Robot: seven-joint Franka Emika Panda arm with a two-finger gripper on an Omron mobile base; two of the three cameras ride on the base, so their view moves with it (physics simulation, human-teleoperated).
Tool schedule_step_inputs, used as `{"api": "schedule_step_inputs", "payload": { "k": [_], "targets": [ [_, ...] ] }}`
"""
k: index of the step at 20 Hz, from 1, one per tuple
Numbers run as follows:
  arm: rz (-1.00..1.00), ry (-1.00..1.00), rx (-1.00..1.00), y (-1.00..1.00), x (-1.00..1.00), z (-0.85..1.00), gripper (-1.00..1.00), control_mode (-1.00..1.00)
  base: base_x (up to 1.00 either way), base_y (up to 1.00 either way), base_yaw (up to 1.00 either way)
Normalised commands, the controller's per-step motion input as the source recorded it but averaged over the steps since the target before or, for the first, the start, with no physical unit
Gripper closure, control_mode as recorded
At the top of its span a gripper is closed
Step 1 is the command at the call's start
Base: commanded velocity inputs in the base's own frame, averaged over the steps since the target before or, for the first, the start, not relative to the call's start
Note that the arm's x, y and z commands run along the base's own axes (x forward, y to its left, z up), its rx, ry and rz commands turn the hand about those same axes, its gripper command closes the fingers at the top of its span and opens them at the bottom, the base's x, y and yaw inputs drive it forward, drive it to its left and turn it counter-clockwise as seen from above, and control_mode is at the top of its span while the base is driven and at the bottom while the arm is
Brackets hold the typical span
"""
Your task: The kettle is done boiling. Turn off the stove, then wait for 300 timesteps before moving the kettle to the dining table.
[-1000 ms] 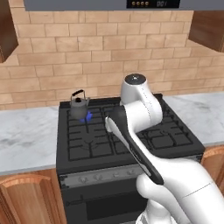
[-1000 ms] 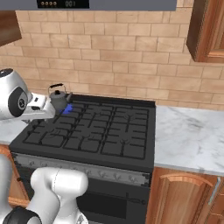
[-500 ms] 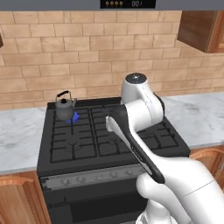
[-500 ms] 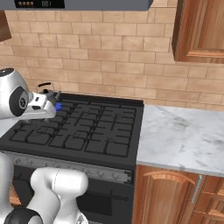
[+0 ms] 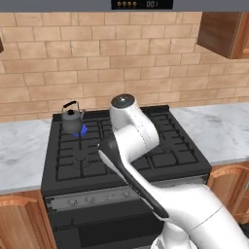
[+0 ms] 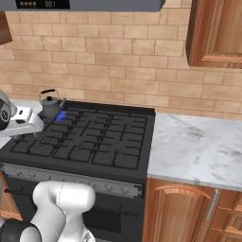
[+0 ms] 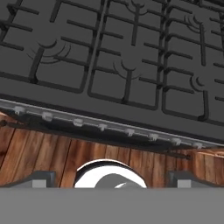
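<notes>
The kettle (image 5: 73, 119), small and dark grey with a thin arched handle, stands on the back left burner of the stove (image 5: 160, 160). A small blue flame (image 5: 83, 130) shows beside its base. From the right base view the kettle (image 6: 50, 105) and the flame (image 6: 61, 115) sit at the stove's (image 6: 118, 142) far left corner. My gripper (image 7: 111, 181) is open and holds nothing; its fingertips (image 7: 41, 178) stand wide apart. It hangs above the stove's front edge, looking down on the knob strip (image 7: 103, 127) and the grates. The dining table is out of view.
Marble countertop (image 6: 198, 146) runs on both sides of the stove, with wooden cabinets (image 6: 189, 212) below and a brick wall behind. A range hood (image 5: 141, 4) hangs above, and a wall cabinet (image 6: 215, 33) at upper right. My white arm (image 5: 131, 141) crosses the stove's middle.
The whole picture has shifted left in both base views, so the camera has moved to the right. The kettle stays on its burner and the gripper stays open.
</notes>
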Motion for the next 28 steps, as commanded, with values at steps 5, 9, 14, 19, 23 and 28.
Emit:
{"api": "schedule_step_inputs", "payload": {
  "k": [5,9,14,19,23,28],
  "targets": [
    [0.02,0.00,-0.10,0.62,-0.21,-0.36,-1.00,-1.00,0.00,0.00,0.00],
    [0.00,-0.04,-0.10,0.58,-0.23,-0.36,-1.00,-1.00,0.00,0.00,0.00],
    [0.01,-0.14,-0.09,0.42,-0.34,-0.36,-1.00,-1.00,0.00,0.00,0.00],
    [0.01,-0.19,-0.09,0.29,-0.33,-0.35,-1.00,-1.00,0.00,0.00,0.00],
    [0.05,-0.13,-0.04,0.02,0.00,-0.36,-1.00,-1.00,0.00,0.00,0.00],
    [0.08,-0.14,-0.04,-0.03,0.00,-0.36,-1.00,-1.00,0.00,0.00,0.00]
  ]
}}
